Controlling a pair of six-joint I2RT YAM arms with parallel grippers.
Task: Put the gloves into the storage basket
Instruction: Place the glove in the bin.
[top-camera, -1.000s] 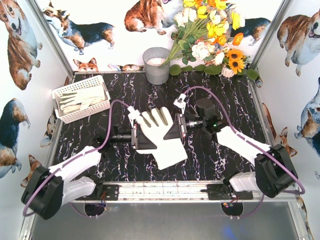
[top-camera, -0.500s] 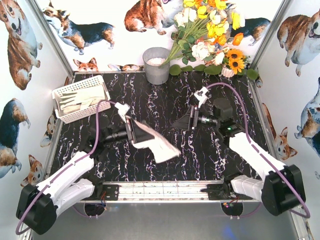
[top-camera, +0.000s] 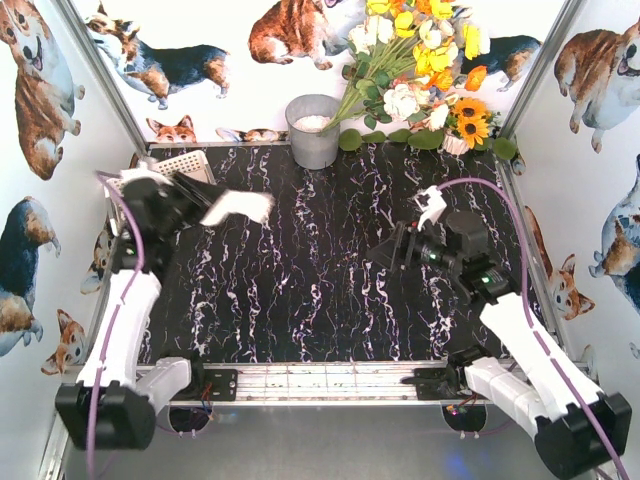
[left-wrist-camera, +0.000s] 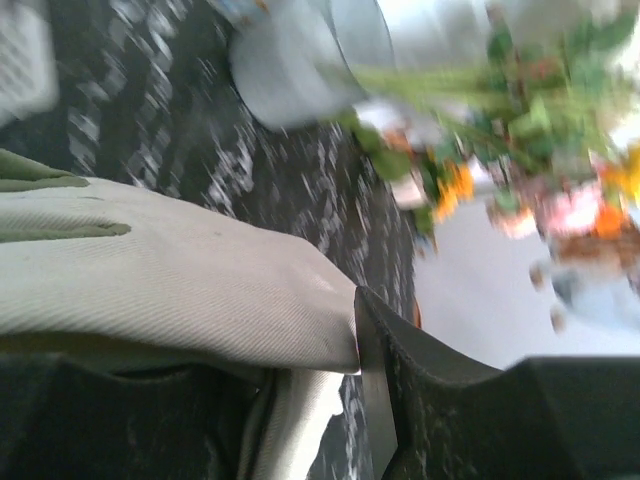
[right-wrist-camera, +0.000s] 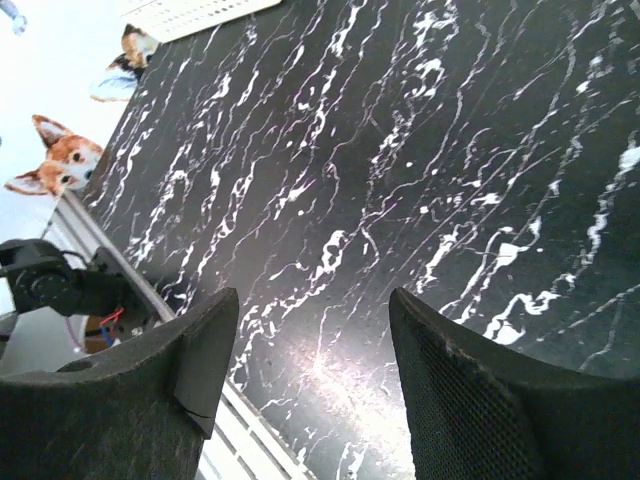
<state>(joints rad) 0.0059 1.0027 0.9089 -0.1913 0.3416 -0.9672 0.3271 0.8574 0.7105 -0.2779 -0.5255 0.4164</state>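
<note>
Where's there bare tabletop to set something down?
The middle of the marble tabletop is bare, from the metal bucket forward to the front rail, left of the right gripper. Crowded: back-left, the glove by the storage basket; back-right, the flowers.

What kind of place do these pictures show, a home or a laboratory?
Probably a staged robot test booth, not a home: the left arm and right arm are bolted to a rail at the table edge, corgi-print walls enclose it, and flowers stand as a prop.
</note>
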